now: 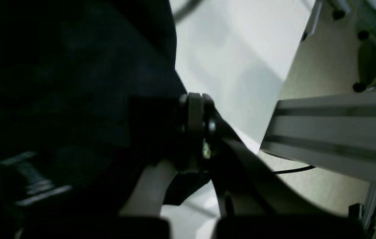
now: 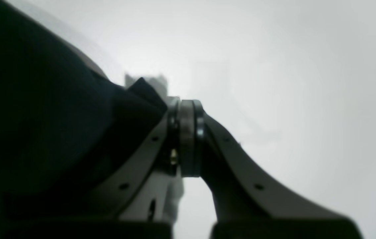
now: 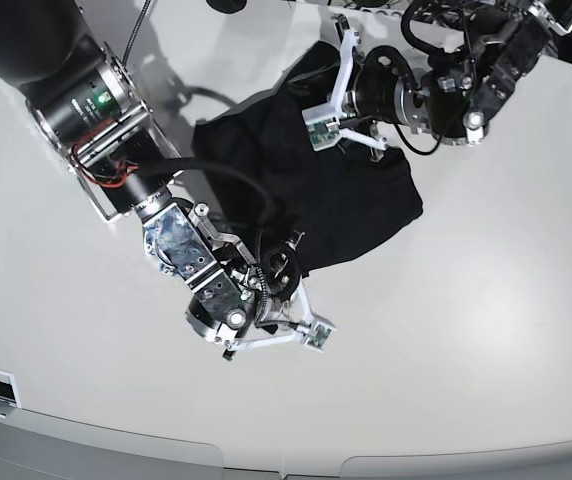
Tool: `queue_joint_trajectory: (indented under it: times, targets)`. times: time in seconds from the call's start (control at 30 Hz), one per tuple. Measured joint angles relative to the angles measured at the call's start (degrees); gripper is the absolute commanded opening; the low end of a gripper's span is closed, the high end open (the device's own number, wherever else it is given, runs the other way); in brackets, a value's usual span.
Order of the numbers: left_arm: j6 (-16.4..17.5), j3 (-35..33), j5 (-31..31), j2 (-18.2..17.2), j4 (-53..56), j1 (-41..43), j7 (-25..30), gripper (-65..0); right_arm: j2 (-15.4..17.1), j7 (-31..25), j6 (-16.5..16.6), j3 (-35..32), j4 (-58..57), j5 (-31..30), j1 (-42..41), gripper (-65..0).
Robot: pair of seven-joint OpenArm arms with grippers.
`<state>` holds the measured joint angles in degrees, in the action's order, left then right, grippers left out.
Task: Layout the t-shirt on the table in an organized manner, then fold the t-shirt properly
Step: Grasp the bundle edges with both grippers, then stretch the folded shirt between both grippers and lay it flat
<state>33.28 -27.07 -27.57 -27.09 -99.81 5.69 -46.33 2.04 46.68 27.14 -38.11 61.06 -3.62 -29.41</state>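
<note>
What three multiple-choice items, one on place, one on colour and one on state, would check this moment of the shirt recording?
1. Where does the plain black soft-fabric t-shirt lie?
A. bunched on the glossy white table, between the two arms
B. spread flat at the table's near edge
C. hanging off the table

2. What colour is the tabletop?
A. grey
B. white
C. wooden brown

3. How does the right gripper stand?
A. jaws wide open above bare table
B. out of view
C. jaws closed on an edge of the shirt

Answers: 1 A, the base view shows a crumpled heap with an arm at each end. 2 B, it is white in every view. 3 C, the right wrist view shows its pads together with black cloth pinched there; the left gripper looks alike.
</note>
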Motion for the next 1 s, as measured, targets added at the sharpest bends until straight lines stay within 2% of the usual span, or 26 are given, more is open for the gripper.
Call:
queue_joint_trajectory:
  times: [0.13, 0.27, 0.33, 0.37, 0.6, 0.7, 0.77, 0.87, 0.93, 1.0]
  targets:
    - [-2.5, -0.2, 3.4, 0.3, 3.9, 0.0, 1.8, -65.0, 0.1, 0.0, 0.3, -2.3, -6.5, 0.7, -0.7, -65.0]
    - [-2.8, -0.3, 7.5, 0.8, 9.7, -1.0, 5.0, -65.0, 0.2, 2.4, 2.0, -2.3, -7.0, 0.5, -1.4, -65.0]
    - [-2.1, -0.4, 8.5, 0.9, 11.7, -2.9, 5.4, -65.0, 0.3, 4.9, 0.3, -2.3, -6.6, 0.2, -1.5, -65.0]
    - [-2.8, -0.5, 8.6, 1.1, 12.6, -4.0, 5.6, -65.0, 0.8, 6.4, -0.4, -2.3, -5.9, -0.9, -1.5, -65.0]
    - [-7.0, -0.2, 13.4, -0.2, 19.3, -13.7, 8.0, -65.0, 7.2, 15.7, -0.4, -2.2, 0.8, -16.0, -0.8, -65.0]
    - [-7.2, -0.2, 14.6, -1.2, 21.4, -17.3, 7.4, -65.0, 10.4, 16.6, -0.4, -2.3, 1.3, -24.2, -0.1, -65.0]
    - [-7.5, -0.3, 15.2, -1.5, 21.6, -19.6, 5.0, -65.0, 12.6, 15.9, -0.2, -2.3, 1.3, -28.0, 0.0, -65.0]
    - [-9.8, -0.3, 15.1, -2.2, 21.6, -23.1, 3.0, -65.0, 14.4, 16.5, -2.2, 1.8, 1.3, -27.1, 0.3, -65.0]
    - [-12.5, -0.3, 14.9, -3.1, 21.0, -25.3, 3.0, -65.0, 14.7, 16.3, -3.7, 7.8, 1.4, -27.1, 1.0, -65.0]
    - [-16.1, -0.2, 15.1, -4.3, 19.3, -26.4, 2.8, -65.0, 14.5, 15.5, -3.8, 15.1, 1.5, -27.3, 2.8, -65.0]
